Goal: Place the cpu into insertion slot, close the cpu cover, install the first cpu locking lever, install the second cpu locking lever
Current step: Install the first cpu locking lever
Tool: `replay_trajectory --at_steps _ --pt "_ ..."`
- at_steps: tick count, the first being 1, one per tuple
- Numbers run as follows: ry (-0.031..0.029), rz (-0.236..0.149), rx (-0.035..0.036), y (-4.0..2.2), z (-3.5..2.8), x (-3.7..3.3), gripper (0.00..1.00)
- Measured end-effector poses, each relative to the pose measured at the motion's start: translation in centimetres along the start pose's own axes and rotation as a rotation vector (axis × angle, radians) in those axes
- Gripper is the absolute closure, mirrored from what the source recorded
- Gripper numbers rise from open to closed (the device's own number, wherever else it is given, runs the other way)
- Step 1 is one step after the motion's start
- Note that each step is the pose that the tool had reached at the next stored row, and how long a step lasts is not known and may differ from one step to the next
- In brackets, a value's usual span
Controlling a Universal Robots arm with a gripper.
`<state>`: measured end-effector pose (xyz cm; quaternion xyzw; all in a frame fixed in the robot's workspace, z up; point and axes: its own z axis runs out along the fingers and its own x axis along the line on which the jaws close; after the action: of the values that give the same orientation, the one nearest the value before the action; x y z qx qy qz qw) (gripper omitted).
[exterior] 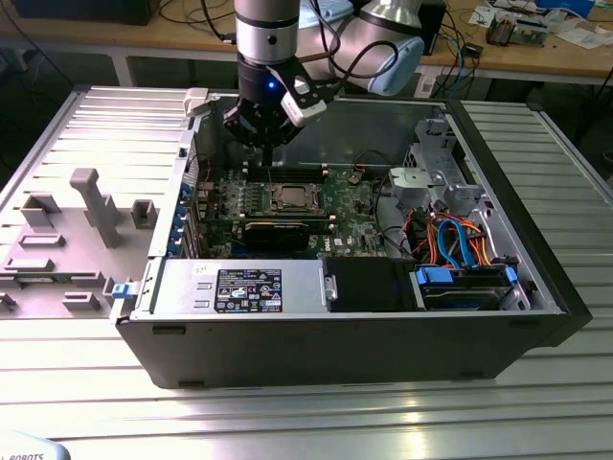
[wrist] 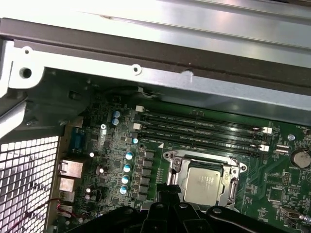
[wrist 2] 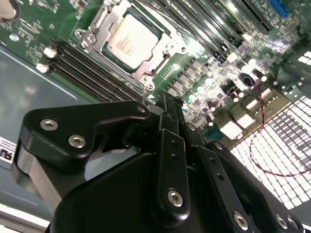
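Silver-grey square cpu [wrist 2: 132, 40] sits in slot w/ silver frame cover [wrist: 228, 171] down; levers step; black end effector [exterior: 263, 129] state unclear

Exterior view: raised, oblique, from in front of the open computer case [exterior: 345, 326] on the worktop [exterior: 316, 422], taking in the whole case. Both wrist views: close above the motherboard [wrist: 112, 160], looking down past the claw's black body; both share the cpu [wrist 2: 132, 41] in its socket.
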<state>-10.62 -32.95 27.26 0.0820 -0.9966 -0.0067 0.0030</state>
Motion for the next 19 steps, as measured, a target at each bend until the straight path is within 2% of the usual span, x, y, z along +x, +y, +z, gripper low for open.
replay_trajectory --at_steps 2,10,14,18,19 --pt "-0.0001 0.001 -0.0001 0.04 0.02 0.25 0.89" --pt "-0.0004 0.012 0.0004 0.14 0.04 0.30 0.89" --pt "-0.0004 0.015 -0.0001 0.32 0.20 0.90 0.89" --pt "-0.0008 0.052 -0.0002 0.37 0.29 0.89 0.89" --pt "-0.0014 0.056 -0.0034 0.40 0.33 0.90 0.89"
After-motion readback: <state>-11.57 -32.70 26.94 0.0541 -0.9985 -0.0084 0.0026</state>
